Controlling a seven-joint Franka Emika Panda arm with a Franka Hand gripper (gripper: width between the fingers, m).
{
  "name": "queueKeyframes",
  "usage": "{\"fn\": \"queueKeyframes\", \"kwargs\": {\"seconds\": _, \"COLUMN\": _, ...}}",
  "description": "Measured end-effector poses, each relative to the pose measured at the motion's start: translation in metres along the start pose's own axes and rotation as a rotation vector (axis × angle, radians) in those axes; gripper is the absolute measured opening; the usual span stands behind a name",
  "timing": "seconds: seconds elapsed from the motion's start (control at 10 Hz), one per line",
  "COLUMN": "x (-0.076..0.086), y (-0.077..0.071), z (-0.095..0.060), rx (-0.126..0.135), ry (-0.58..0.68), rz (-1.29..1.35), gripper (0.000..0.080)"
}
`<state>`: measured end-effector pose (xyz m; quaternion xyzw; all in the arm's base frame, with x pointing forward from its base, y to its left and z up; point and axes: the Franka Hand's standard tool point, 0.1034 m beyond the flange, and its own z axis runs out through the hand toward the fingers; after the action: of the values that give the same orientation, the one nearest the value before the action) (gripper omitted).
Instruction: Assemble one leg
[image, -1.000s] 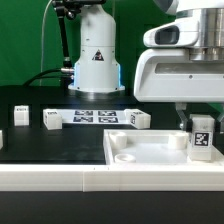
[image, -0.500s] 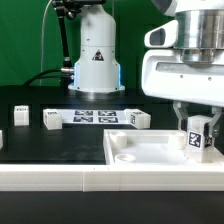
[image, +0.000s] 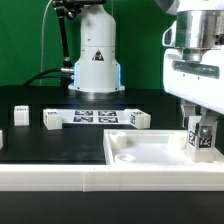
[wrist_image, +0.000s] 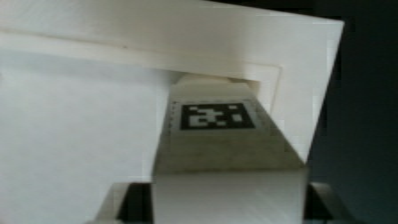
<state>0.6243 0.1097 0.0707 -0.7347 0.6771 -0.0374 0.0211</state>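
My gripper is shut on a leg, a small white square post with a black-and-white tag, and holds it upright at the near right corner of the large flat white tabletop. In the wrist view the leg runs from between my fingers down to a corner socket of the tabletop. Its lower end sits at or in that socket. Three more legs lie on the black table: one, another, and a third.
The marker board lies behind the tabletop, in front of the arm's white base. A white part shows at the exterior view's left edge. A white rail runs along the front.
My gripper has turned about its upright axis while holding the leg and shifted slightly to the exterior view's left. The leg's tag face has turned with it.
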Motion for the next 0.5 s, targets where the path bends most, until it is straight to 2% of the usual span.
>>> {"fn": "queueKeyframes", "kwargs": {"seconds": 0.2, "x": -0.0008, "y": 0.0001, "z": 0.0000, "rx": 0.000, "ry": -0.004, "rz": 0.009, "gripper": 0.0291}}
{"fn": "queueKeyframes", "kwargs": {"seconds": 0.4, "x": -0.0013, "y": -0.0017, "z": -0.0006, "rx": 0.010, "ry": -0.003, "rz": -0.089, "gripper": 0.0575}}
{"fn": "queueKeyframes", "kwargs": {"seconds": 0.5, "x": -0.0018, "y": -0.0019, "z": -0.0007, "rx": 0.011, "ry": -0.002, "rz": -0.166, "gripper": 0.0575}}
